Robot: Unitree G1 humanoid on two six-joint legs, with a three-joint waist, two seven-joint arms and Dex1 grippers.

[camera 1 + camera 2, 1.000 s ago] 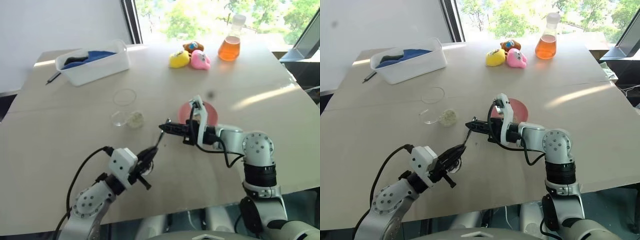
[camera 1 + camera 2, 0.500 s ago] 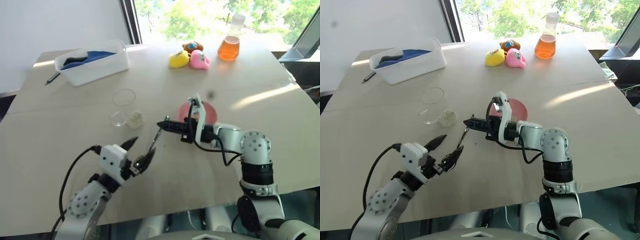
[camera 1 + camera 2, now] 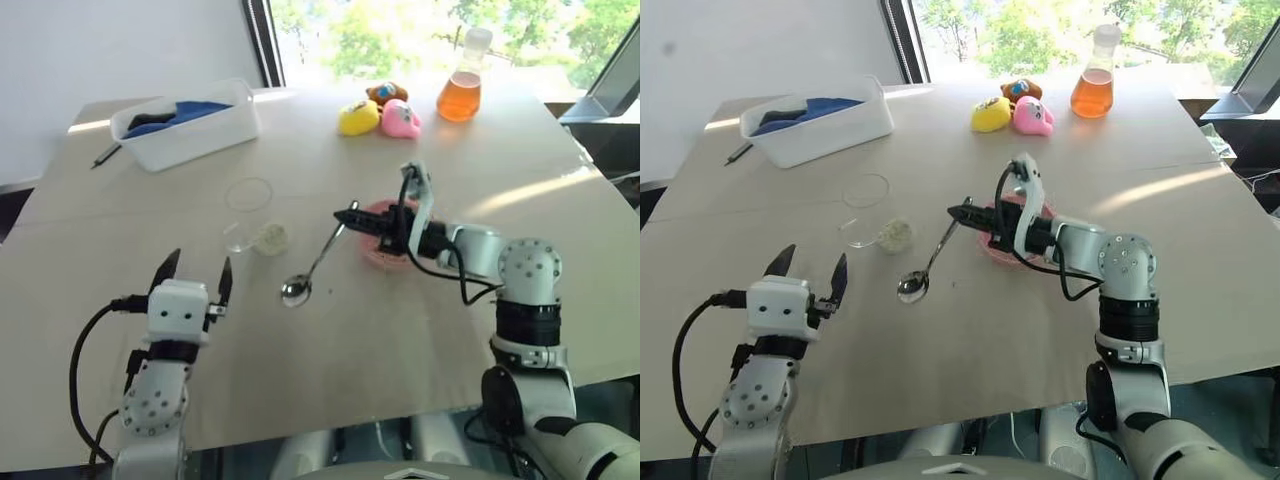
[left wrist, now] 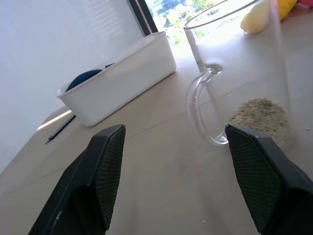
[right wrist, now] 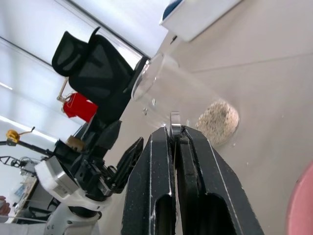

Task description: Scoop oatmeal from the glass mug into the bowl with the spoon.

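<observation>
While the right gripper (image 3: 347, 215) stands with its two black fingers pressed together on the tip of the spoon (image 3: 312, 269) handle, the spoon slopes down toward the robot, its oval bowl at or just above the tabletop; contact there cannot be judged. The spoon is shiny silver metal with a slim straight handle, and its bowl looks empty. In the right wrist view, just a small bright end of the handle (image 5: 175, 118) shows between the fingertips.

The glass mug (image 3: 240, 236) is clear and colourless, with a looped side handle (image 4: 198, 105). It stands on the table (image 3: 400, 330) left of the spoon, and its walls are hard to trace against the pale surface. The oatmeal (image 3: 271, 238) is a small heap of pale beige flakes at the bottom inside the mug; the left wrist view shows it seen through the glass.

The pink bowl (image 3: 378, 252) sits behind the right gripper, which covers much of it; its contents cannot be made out.

The left gripper (image 3: 193, 274) is raised near the table's near-left area with its fingers spread wide apart, holding nothing, well apart from the spoon.
</observation>
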